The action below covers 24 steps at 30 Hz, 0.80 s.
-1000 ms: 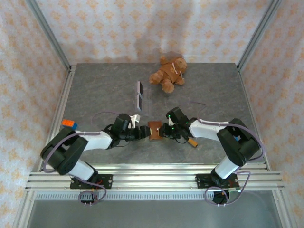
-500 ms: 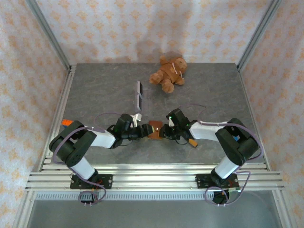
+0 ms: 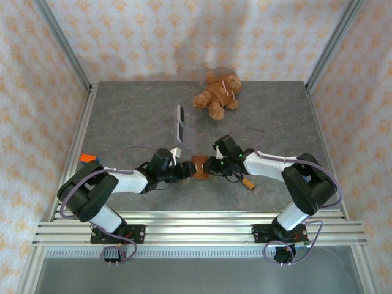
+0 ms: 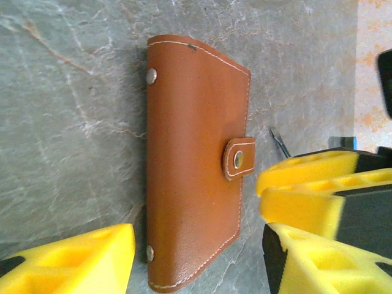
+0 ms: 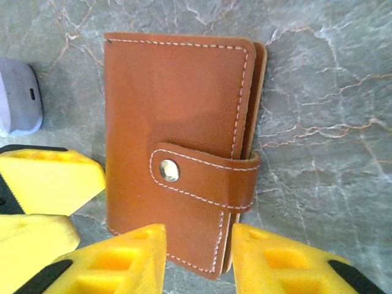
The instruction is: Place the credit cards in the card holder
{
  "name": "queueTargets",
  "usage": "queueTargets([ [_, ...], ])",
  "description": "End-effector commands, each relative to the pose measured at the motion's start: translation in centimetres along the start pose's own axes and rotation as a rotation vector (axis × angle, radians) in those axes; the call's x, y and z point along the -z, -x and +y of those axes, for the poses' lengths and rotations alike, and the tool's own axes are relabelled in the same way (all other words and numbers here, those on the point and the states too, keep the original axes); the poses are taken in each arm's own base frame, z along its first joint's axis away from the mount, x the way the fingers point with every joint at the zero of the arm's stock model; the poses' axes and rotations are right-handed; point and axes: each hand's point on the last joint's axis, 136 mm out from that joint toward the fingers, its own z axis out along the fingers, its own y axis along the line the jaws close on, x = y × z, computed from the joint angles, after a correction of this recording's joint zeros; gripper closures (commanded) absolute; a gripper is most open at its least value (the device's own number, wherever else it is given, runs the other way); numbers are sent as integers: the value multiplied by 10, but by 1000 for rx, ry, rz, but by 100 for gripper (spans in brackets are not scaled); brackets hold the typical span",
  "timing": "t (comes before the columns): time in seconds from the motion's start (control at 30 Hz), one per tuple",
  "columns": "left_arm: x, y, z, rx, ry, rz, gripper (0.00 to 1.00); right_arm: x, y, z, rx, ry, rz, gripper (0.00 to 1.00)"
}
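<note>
Clearly the card holder (image 3: 200,168) lies flat on the desk (image 3: 275,110) between the two arms so that both can work on it. The left fingers (image 4: 79,260) stand wide on either side of it, gripping nothing. The right fingers (image 5: 116,260) are narrowly parted over its opening edge, just below the snap tab (image 5: 202,174), probably to undo it. The holder is brown stitched leather, folded shut with the tab fastened. The cards (image 3: 179,121) wait well apart, farther up the desk.
</note>
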Motion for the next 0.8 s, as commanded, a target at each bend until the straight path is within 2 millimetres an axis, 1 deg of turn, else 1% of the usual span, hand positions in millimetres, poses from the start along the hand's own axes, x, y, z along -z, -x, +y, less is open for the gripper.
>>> queueTargets([
  [0.0, 3, -12, 18, -12, 100, 43, 39, 12, 6, -5, 12, -61, -25, 64],
  [0.13, -2, -8, 8, -36, 94, 69, 39, 9, 12, -10, -11, -72, -30, 62],
  [0.2, -4, -7, 7, -34, 99, 72, 39, 7, 14, -12, -24, -77, -31, 62],
  [0.27, -7, -7, 9, -28, 116, 83, 45, 6, 18, -13, -32, -78, -38, 60],
  [0.37, -10, -8, 11, -23, 125, 95, 49, 5, 24, -13, -44, -58, -45, 59],
  [0.47, -14, -9, 8, -23, 119, 110, 52, -1, 29, -12, -63, -30, -41, 59],
  [0.6, -19, -10, 5, -22, 117, 120, 57, -11, 30, -10, -78, 4, -24, 59],
  [0.7, -20, -12, 4, -27, 123, 128, 62, -16, 30, -7, -85, 30, -16, 60],
  [0.77, -20, -13, 6, -33, 130, 128, 67, -20, 30, -4, -97, 55, -12, 61],
])
